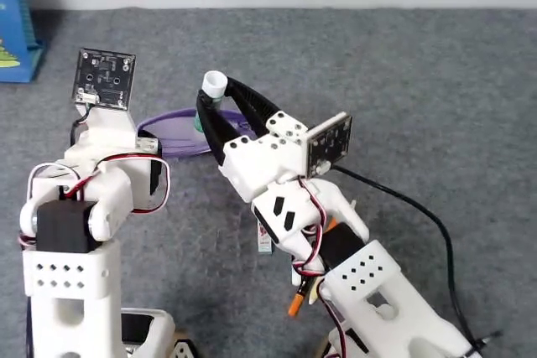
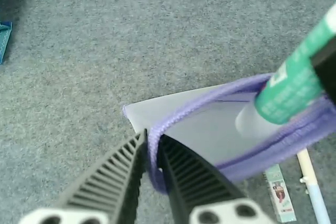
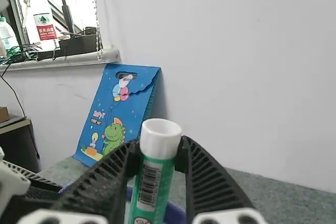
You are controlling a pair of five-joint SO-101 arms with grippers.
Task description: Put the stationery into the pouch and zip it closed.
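The purple pouch (image 1: 180, 136) lies on the grey carpet, its mouth held up. My left gripper (image 2: 149, 141) is shut on the pouch's rim (image 2: 210, 103). My right gripper (image 1: 220, 102) is shut on a green glue stick (image 3: 152, 182) with a white cap (image 1: 214, 84). The stick stands nearly upright over the pouch, and in the left wrist view its lower end (image 2: 254, 120) dips into the open mouth. Beside the pouch lie a small flat packet (image 2: 278, 200) and a white pen (image 2: 312, 187). An orange pen (image 1: 295, 302) pokes out from under the right arm.
A blue gift bag (image 1: 13, 31) with a dinosaur print leans against the wall at the back left. A black cable (image 1: 419, 211) runs across the carpet on the right. Both arm bases crowd the front of the table.
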